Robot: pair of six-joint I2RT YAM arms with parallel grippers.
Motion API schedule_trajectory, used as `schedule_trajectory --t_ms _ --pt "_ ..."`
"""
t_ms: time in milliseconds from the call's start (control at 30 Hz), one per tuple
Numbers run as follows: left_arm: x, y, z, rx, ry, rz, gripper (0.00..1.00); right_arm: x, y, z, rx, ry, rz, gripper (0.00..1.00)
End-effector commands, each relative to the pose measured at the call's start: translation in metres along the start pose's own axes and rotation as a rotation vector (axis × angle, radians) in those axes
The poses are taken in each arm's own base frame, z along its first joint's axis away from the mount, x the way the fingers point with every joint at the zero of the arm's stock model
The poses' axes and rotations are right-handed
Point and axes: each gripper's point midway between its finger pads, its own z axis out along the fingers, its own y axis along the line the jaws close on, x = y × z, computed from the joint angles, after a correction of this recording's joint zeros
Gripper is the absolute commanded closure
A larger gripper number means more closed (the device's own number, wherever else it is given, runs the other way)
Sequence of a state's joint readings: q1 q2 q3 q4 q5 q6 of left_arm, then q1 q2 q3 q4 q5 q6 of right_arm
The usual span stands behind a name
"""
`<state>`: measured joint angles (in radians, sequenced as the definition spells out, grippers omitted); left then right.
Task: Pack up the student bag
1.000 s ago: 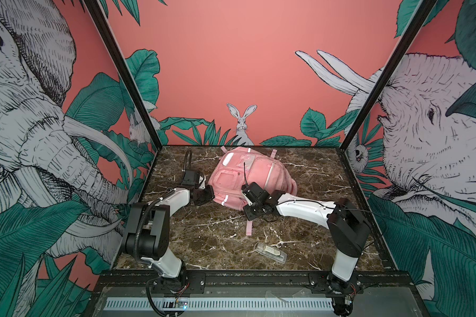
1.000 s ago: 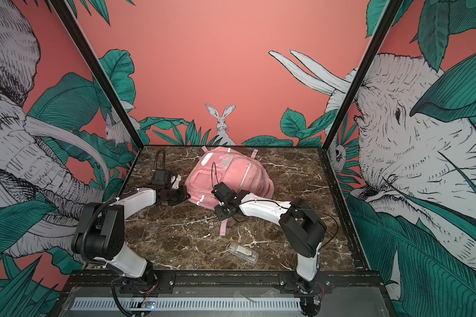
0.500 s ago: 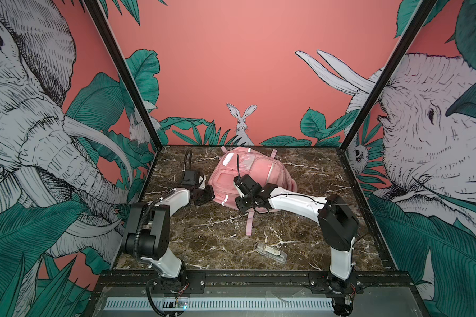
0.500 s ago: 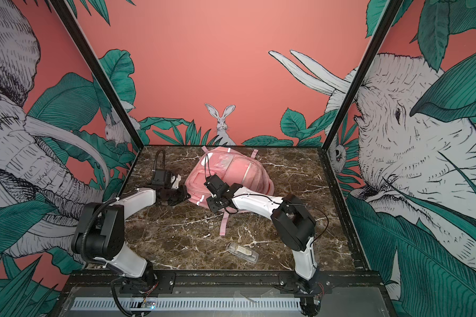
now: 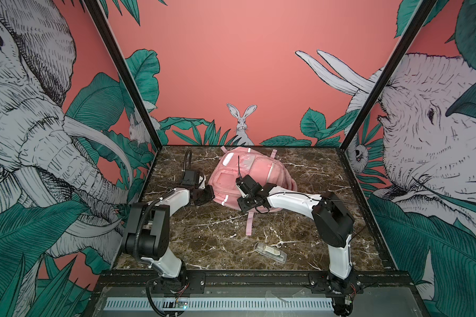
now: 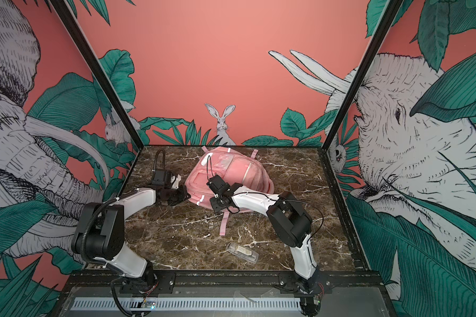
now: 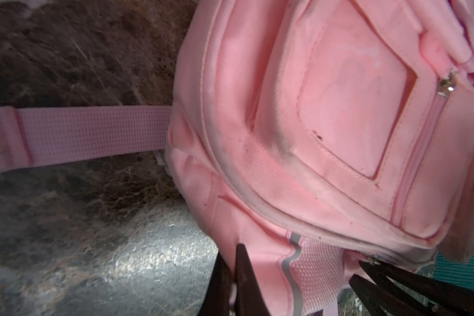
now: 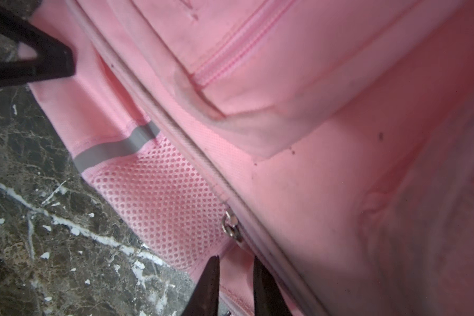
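Observation:
The student bag [image 5: 259,173] [image 6: 232,171], a big pink backpack, lies front side up at the back middle of the marble table [image 5: 204,241]. My left gripper [image 5: 210,193] [image 6: 187,194] [image 7: 230,276] is shut on a pinch of fabric at the bag's near left corner. At the bag's front edge my right gripper [image 5: 241,205] [image 6: 215,206] [image 8: 237,281] is open by a narrow gap. Pink fabric shows in that gap. A metal zipper pull [image 8: 231,227] lies just past its tips, beside the mesh side pocket [image 8: 162,197].
A clear plastic case [image 5: 271,251] [image 6: 242,251] lies near the table's front edge. A pink strap [image 5: 249,222] [image 7: 88,134] trails forward from the bag. Black frame posts and printed walls close in the sides and back.
My right gripper has shifted left along the bag's front edge, and its elbow has swung inward. The left arm and the bag have stayed in place.

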<state>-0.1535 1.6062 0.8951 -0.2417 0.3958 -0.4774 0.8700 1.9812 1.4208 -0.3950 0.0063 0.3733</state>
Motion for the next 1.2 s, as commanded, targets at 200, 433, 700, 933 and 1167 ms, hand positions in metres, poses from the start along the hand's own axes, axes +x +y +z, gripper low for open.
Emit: schedule_trajectory --t_ms 200,433,700,933,1167 --pt "0.001 0.0 -0.001 0.017 -0.001 0.005 1.0 -0.008 -0.008 0.0 -0.001 -0.037 0.002 0.73" --pt "0.003 0.001 -0.001 0.013 0.003 0.003 1.0 -0.016 -0.004 0.006 -0.021 -0.061 -0.015 0.72" --pt "0.004 0.0 -0.002 0.018 0.001 0.001 1.0 -0.018 -0.006 0.018 -0.007 -0.077 -0.014 0.79" --pt "0.004 0.001 -0.002 0.016 0.001 0.002 1.0 -0.016 -0.009 0.027 0.005 -0.079 -0.022 0.83" --pt "0.002 0.001 -0.001 0.013 -0.001 0.002 1.0 -0.013 -0.014 0.019 0.027 -0.099 -0.036 0.96"
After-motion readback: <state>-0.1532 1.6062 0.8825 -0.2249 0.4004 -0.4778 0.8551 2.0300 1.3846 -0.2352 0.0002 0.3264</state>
